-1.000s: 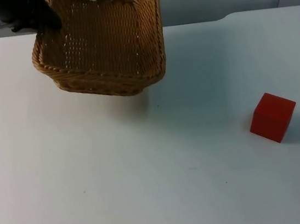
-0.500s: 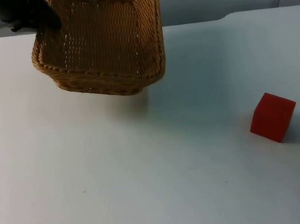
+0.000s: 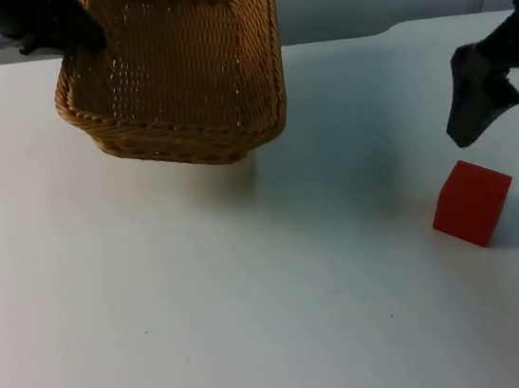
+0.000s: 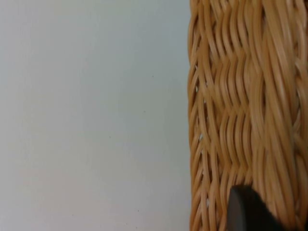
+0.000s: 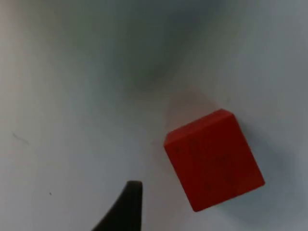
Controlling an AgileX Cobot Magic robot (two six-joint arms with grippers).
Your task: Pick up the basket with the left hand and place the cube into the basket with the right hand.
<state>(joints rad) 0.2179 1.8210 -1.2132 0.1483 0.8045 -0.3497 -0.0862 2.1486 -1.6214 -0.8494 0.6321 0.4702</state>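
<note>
While the cube (image 3: 472,202) sits on the white tabletop (image 3: 256,309) towards the right side, exactly where it was half a second ago, the right tool (image 3: 507,109) has come into the top view from the upper right edge and now hangs above and slightly behind the cube, not touching it. One black finger (image 3: 476,94) is plainly seen there, pointing down; the other is cut off by the picture's edge, and the fingers stand spread apart with nothing between them. Half a second ago only a small dark sliver of that arm showed at the right edge. In the right wrist view the red cube (image 5: 214,159) lies near a black fingertip (image 5: 126,207), with bare tabletop between them.

Well apart from the cube, the wicker basket (image 3: 176,71) hangs tilted above the far left part of the tabletop, casting a shadow beneath it, and it has not shifted since the earlier pictures. The left tool (image 3: 61,33) is clamped on the basket's rim at its far left corner. In the left wrist view the woven wall of the basket (image 4: 245,106) runs alongside bare tabletop, with a black fingertip (image 4: 245,209) pressed against the weave.
</note>
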